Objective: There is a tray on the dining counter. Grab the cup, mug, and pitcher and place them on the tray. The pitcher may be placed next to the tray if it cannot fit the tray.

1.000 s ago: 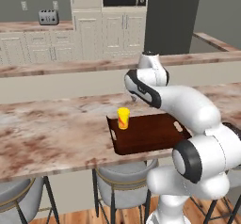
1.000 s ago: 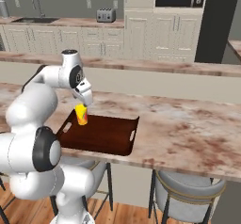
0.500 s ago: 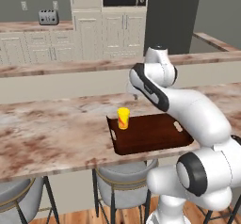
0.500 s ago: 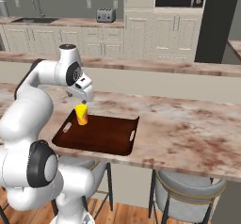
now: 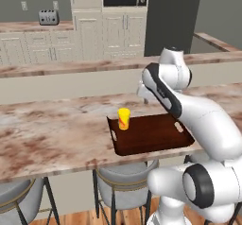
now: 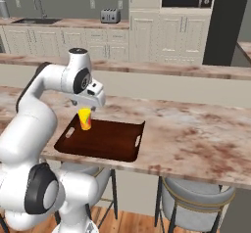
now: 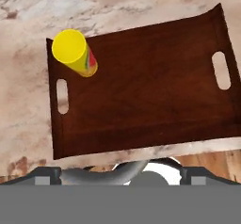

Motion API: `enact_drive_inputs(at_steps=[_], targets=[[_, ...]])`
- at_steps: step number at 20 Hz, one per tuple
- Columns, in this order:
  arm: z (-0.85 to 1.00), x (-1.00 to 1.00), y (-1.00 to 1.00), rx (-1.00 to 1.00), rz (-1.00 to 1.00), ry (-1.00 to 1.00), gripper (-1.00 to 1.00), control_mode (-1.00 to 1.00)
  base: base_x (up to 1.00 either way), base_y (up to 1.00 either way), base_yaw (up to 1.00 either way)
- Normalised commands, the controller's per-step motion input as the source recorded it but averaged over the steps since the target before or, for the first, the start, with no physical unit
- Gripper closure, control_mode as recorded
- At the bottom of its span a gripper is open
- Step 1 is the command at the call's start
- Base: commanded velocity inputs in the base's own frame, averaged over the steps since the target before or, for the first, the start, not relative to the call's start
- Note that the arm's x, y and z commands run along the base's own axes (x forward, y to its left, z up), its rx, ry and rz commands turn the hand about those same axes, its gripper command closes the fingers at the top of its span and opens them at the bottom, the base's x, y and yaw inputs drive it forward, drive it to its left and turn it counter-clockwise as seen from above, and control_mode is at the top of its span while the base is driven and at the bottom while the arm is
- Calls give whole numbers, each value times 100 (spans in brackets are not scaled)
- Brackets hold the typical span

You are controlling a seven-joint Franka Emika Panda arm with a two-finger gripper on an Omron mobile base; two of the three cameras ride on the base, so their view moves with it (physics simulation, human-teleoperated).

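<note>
The cup (image 7: 74,52) stands upright on the tray (image 7: 150,91), in the corner at about ten o'clock in the hand view, just beside the handle cutout on that side. The tray lies on the counter (image 5: 56,129), its near edge stopping just short of the counter's front edge. In the right base view the gripper (image 6: 89,101) hangs above the cup (image 6: 85,118), apart from it, fingers spread wide and holding nothing. Grey stools (image 6: 196,202) stand below the counter. A toaster (image 5: 48,17) sits on the far counter at eleven o'clock.
</note>
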Motion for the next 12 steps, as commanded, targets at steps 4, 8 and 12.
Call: enact_drive_inputs(at_steps=[4,8,12], targets=[[0,-46,-2,-1,14,-2,-100,-100,0,0,0],[0,-42,1,-10,8,-5,-100,-100,0,0,0],[0,-20,13,-11,6,-2,-100,-100,0,0,0]])
